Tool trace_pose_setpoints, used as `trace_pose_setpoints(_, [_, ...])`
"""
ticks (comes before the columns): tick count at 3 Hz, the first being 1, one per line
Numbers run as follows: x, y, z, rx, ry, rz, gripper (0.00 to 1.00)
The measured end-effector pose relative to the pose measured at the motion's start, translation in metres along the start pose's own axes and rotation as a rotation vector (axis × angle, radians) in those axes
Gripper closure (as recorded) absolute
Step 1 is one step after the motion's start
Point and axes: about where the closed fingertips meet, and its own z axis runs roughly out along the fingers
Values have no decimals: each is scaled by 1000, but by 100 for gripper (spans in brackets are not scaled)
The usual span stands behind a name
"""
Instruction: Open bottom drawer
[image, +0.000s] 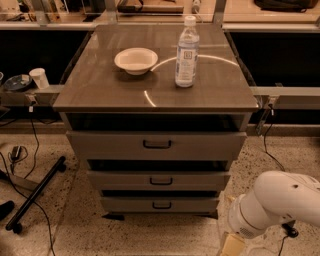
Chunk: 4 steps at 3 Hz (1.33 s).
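Camera view, looking down on a grey three-drawer cabinet (240, 122) standing on a speckled floor (90, 230). The bottom drawer (125, 204) is the lowest and narrowest-looking of the three fronts; it sits just above the floor, directly under the middle drawer (120, 180), with a dark gap between the two. Its small dark loop handle (161, 205) is centred on the front, and nothing touches it. The top drawer (110, 145) is the tallest and widest front and carries a larger handle.

On the cabinet's glossy brown top (100, 90) stand a shallow white bowl (136, 60) and, just to its right, an upright clear water bottle (187, 52) (white cap, label facing the camera) — the two are near each other but apart.

The robot's white arm (280, 202) enters at the lower right. The gripper (233, 245) is the tan piece at the arm's end, low against the bottom edge of the view, to the right of and below the bottom drawer and clear of it — how far open it is, and whether it holds anything, cannot be told.

At left, a white paper cup (38, 78) stands on a side ledge, and a black stand leg (35, 192) and cables (30, 145) lie on the floor.
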Motion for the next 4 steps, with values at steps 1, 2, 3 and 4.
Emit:
trace_pose_setpoints(1, [-5, -9, 30, 1, -15, 5, 0])
trace_pose_setpoints(2, [-7, -13, 49, -13, -21, 8, 0])
trace_pose_setpoints(3, [3, -10, 75, -57, -17, 37, 0])
trace_pose_setpoints(4, [2, -10, 84, -71, -19, 41, 0])
